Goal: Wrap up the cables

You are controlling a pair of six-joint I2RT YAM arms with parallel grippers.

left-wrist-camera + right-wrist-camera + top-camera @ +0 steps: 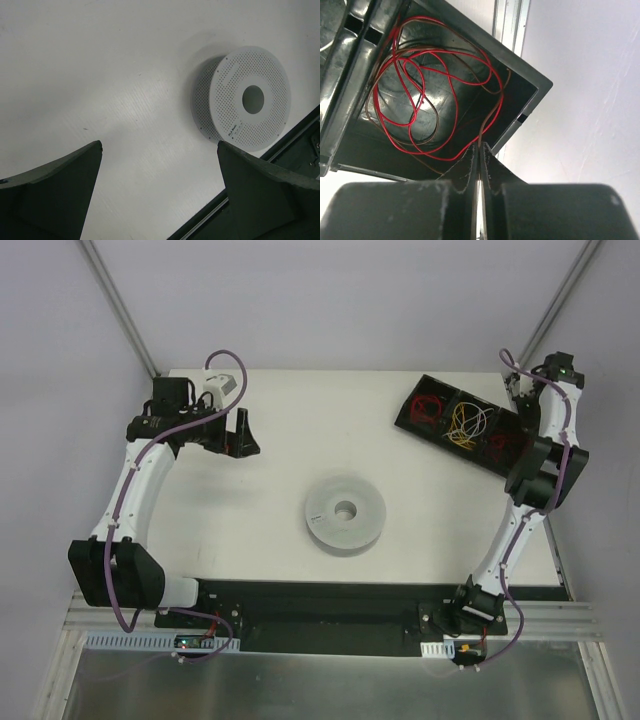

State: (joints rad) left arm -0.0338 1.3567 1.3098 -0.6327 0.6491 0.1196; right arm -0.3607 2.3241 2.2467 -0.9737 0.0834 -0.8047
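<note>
The cables lie coiled in a black tray [432,381] at the back right. In the right wrist view, red [450,159] and brown [482,127] strands loop inside one compartment [519,89]. My right gripper [480,146] reaches into that end compartment and is shut on the brown cable, which runs up out of its tips. From above, this gripper [528,435] sits over the tray's right end. The grey perforated spool [345,512] lies flat mid-table. My left gripper [230,445] hovers at the back left, open and holding nothing [160,144], with the spool [227,100] ahead to its right.
The tray's other compartments hold red [430,408] and yellow [468,420] wire coils. A black base rail [330,605] runs along the table's near edge. White walls close in on both sides, and a metal frame post [512,22] stands just behind the tray.
</note>
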